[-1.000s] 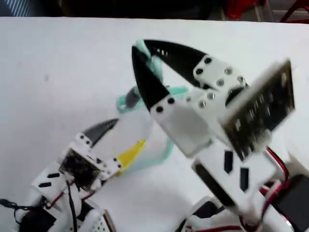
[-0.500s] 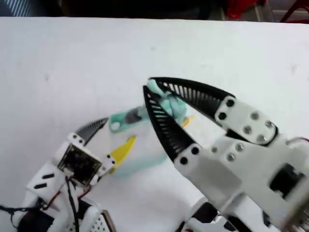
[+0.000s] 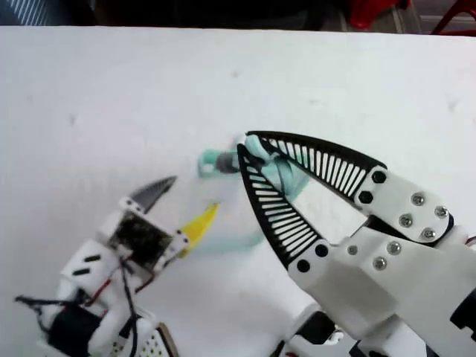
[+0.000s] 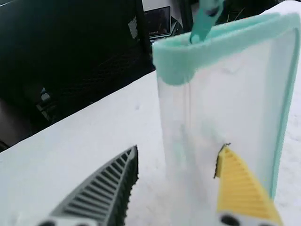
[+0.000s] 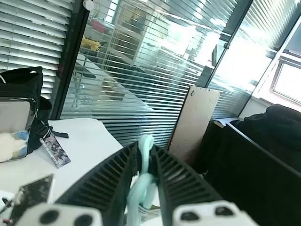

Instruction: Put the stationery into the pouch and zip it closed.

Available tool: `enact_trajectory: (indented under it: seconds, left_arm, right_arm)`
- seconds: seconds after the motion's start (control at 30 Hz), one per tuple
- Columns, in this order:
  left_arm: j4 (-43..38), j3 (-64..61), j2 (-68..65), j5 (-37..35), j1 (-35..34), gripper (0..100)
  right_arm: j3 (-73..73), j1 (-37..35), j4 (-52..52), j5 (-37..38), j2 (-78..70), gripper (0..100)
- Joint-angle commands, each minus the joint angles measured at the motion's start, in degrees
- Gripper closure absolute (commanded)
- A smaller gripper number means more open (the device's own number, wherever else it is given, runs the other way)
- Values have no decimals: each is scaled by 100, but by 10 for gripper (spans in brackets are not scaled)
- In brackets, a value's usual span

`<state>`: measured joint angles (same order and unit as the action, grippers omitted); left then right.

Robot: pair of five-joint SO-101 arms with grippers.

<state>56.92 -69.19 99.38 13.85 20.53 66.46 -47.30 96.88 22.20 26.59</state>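
Two grippers at one pouch (image 3: 230,216), lower centre of the high view, on a white table (image 3: 111,89).

- Right gripper (image 3: 247,145): black ribbed fingers pinched narrow on a bunched fold of the pouch's teal fabric, at frame centre. Its wrist view shows the teal fold squeezed between both fingers, so the hold looks firm.
- Left gripper (image 3: 192,195): lower left of the high view, fingers spread wide and holding nothing. In its wrist view the yellow finger (image 4: 242,188) lies in front of the pouch's clear face (touching or just beside, cannot tell). The grey finger (image 4: 110,186) stands well apart over bare table.
- Pouch: clear body, teal band (image 4: 221,44) along one end, a teal tab (image 4: 203,19) poking past it (likely the zip pull, not certain). One end is raised in the right gripper; the rest trails down toward the left gripper.
- Contents: cannot tell if any stationery is inside, nor whether the zip is open or run shut.

Step in hand, as I read it: getting the pouch held at two points, right arm as anchor, left arm lining up.

Next move probably calls for the left fingers to straddle the pouch's near edge and close on it. The film is thin and limp, so the grip should be square on, with the right hand's pinch left undisturbed.
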Motion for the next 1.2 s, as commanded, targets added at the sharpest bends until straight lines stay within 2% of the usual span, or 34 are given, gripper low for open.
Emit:
enact_trajectory:
  seconds: [0.0,0.1,0.33,0.57,0.67,0.77,0.9,1.17]
  left_arm:
    - [-422,-193,-110,9,620,721]
    - [-378,-202,-110,0,998,722]
    - [9,-193,-84,9,1376,740]
    - [44,-229,-84,0,1341,748]
    - [149,-132,-75,0,1358,810]
    - [545,273,207,0,1385,862]
    - [1011,642,620,0,1385,883]
    - [897,-79,558,0,1332,884]
  right_arm:
    - [79,-66,110,26,-66,982]
    - [79,-66,110,18,-101,982]
    - [79,-57,84,44,-119,982]
    - [62,-40,110,35,-119,982]
    - [-176,-40,92,44,-101,982]
    - [-501,-22,84,44,-110,982]
    - [-879,-22,75,44,-110,982]
    - [-1600,-22,-13,44,-57,981]
